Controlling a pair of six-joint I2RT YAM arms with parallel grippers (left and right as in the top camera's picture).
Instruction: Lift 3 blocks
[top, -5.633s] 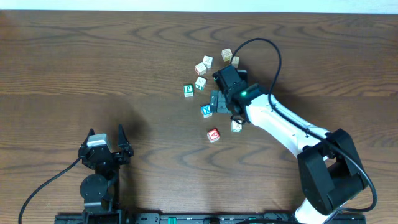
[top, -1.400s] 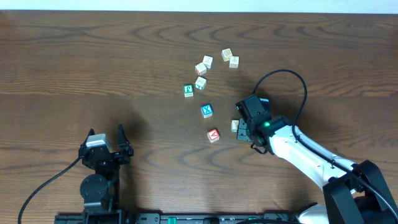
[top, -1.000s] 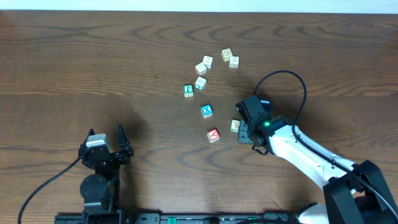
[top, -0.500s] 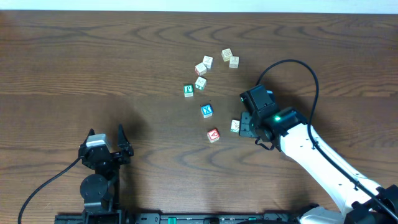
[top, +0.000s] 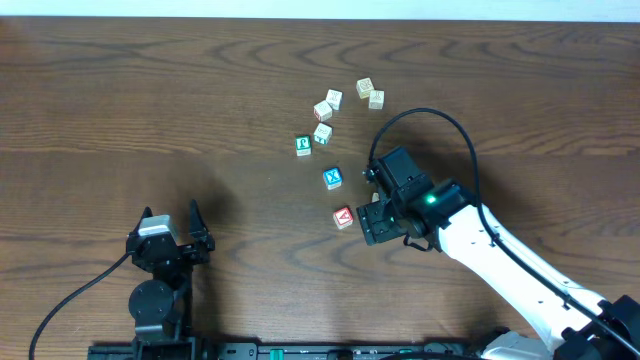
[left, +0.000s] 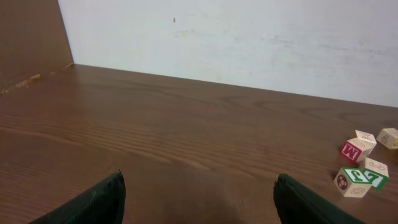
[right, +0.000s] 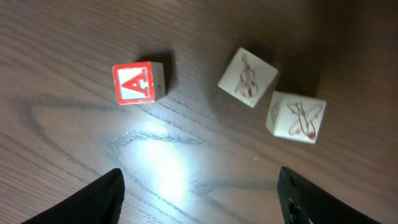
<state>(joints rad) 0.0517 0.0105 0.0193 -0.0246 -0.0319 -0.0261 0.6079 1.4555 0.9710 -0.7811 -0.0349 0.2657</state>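
The left gripper (top: 170, 218) sat near the table's (top: 100, 100) front left, jaws wide apart and empty; the red "A" block (top: 343, 217) lay flat just left of the right gripper (top: 374, 222); in the right wrist view a cream block (right: 247, 77) and a second cream block (right: 296, 117) lay just beside each other, right of it; the right jaws stood apart, clear of all three.

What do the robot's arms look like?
The right arm is white with black joints, a small green light and a looping black cable. The left arm is black with a grey top. Both have dark fingers.
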